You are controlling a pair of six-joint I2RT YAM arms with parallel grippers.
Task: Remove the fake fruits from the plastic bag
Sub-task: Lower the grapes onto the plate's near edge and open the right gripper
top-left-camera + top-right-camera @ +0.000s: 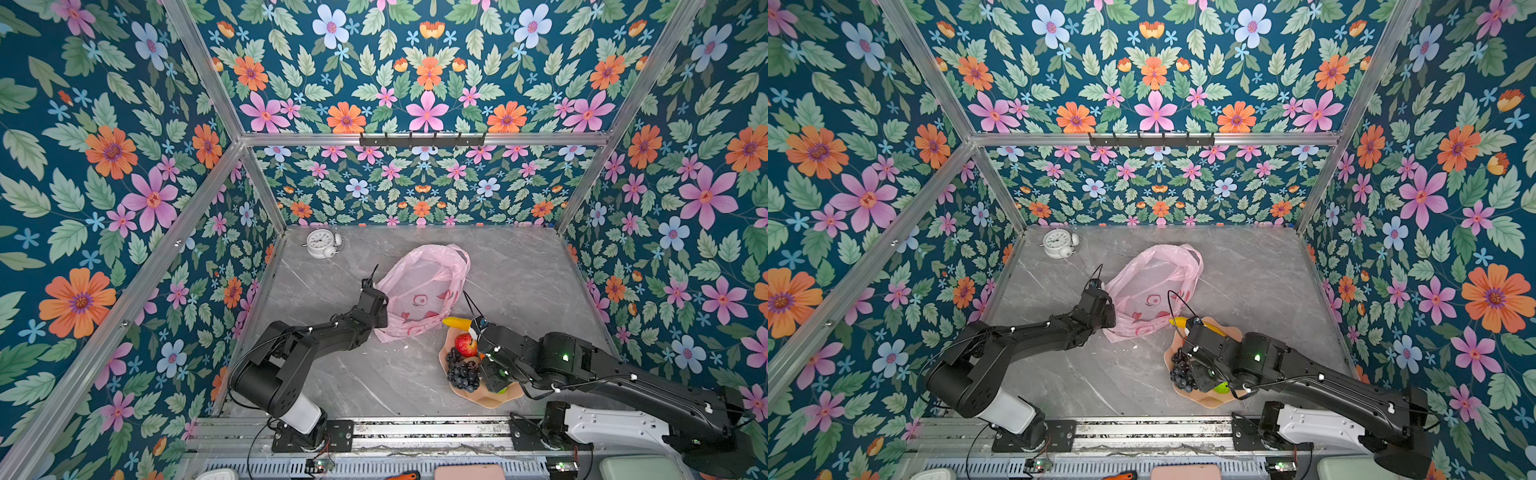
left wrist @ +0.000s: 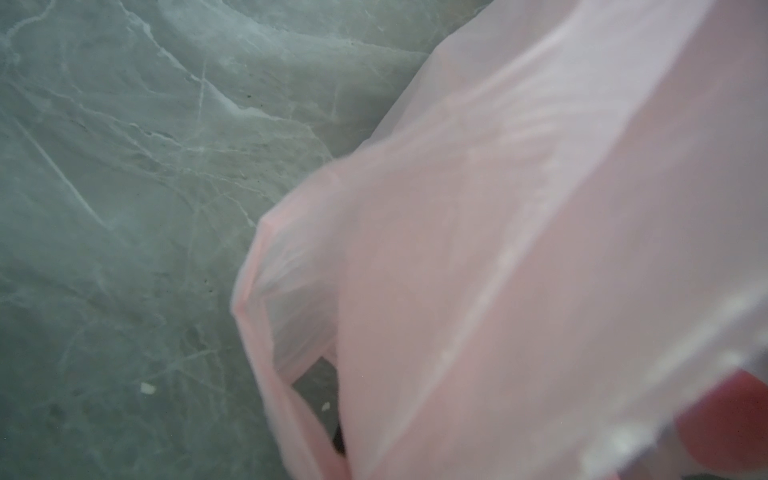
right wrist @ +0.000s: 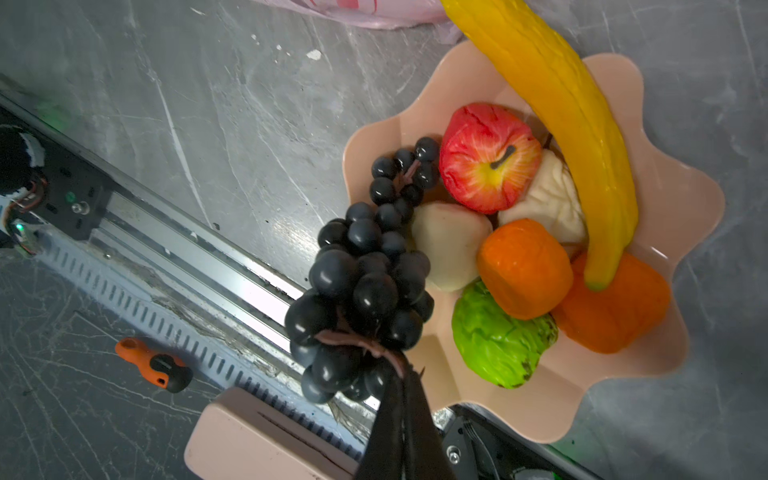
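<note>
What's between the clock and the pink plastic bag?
Nothing. Only bare marble tabletop separates the clock from the plastic bag, as both top views show.

Oranges (image 3: pixel 524 268) 2, cream pieces (image 3: pixel 449 245) 2; apple (image 3: pixel 486 158), banana (image 3: pixel 573 137), grape bunch (image 3: pixel 361 282), green fruit (image 3: pixel 498 336), bag (image 1: pixel 419 291), bowl (image 3: pixel 685 199), clock (image 1: pixel 322 243) 1 each.

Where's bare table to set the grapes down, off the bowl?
Bare table between bag and the right wall, and in front, between left arm and bowl. A smaller patch between clock and bag. Crowded: the full bowl, grapes at its rim, bag close by.
</note>
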